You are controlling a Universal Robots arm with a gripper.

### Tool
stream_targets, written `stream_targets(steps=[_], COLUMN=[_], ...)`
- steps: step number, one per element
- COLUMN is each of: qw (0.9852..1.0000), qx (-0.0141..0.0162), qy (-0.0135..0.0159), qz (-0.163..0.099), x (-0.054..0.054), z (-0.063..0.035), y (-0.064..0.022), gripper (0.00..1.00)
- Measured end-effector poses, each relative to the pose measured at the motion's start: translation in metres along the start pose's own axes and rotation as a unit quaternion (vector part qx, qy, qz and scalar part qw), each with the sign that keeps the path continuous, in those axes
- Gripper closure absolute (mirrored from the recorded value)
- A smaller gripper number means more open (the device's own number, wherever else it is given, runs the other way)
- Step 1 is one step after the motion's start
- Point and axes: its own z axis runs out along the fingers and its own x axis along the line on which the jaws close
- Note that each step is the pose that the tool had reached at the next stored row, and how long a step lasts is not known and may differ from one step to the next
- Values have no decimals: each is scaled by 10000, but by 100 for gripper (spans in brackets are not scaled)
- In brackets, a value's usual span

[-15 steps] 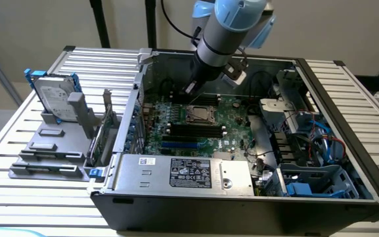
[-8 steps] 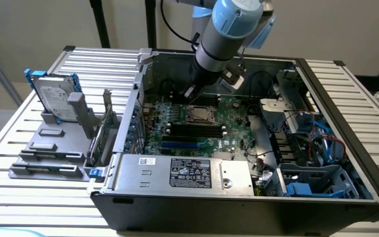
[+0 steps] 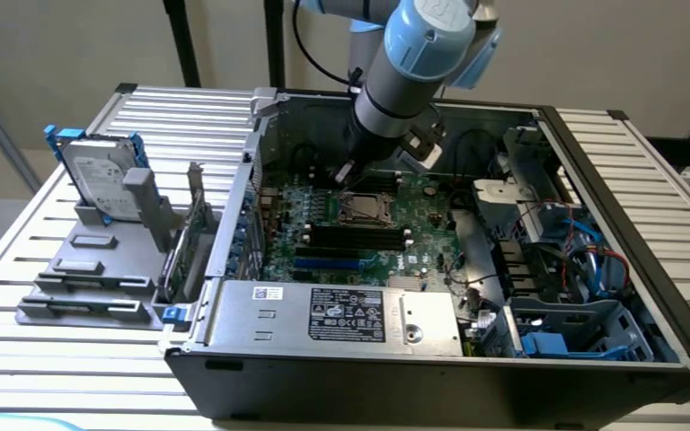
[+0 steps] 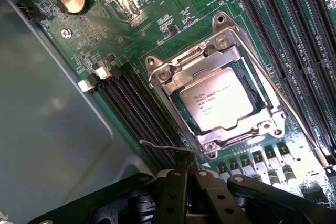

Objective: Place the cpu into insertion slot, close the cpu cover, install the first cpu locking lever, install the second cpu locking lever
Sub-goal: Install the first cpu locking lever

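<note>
— Count?
— One cpu (image 4: 223,98), seated in the one insertion slot (image 4: 256,92). One cpu cover (image 4: 210,61), flat over its edges. Two locking levers: one (image 4: 163,146) just beside the end effector (image 4: 191,177), one (image 4: 294,114) along the cover's other side.
— End effector?
— Pinched narrow; gripping that lever or not, cannot tell.
— Surroundings?
— Open computer case (image 3: 645,256) on slatted metal worktop (image 3: 57,359), pale wall behind. One hard drive (image 3: 93,175) upright alongside. Arm (image 3: 399,99) reaching down over the socket.

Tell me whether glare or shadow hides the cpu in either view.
Wrist view: the square silvery cpu is evenly lit, its print showing; the grey metal cpu cover glints along its edges; the green circuit board washes out bright beside the black tool. Exterior view: the open black computer case is dim inside, yet the cpu shows.
</note>
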Motion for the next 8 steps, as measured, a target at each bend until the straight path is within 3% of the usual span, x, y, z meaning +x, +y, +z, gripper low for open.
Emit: stream_targets(steps=[8], qw=[10000], qx=[-3], qy=[-4], qz=[1], x=[1], z=[28], y=[19], gripper=[89])
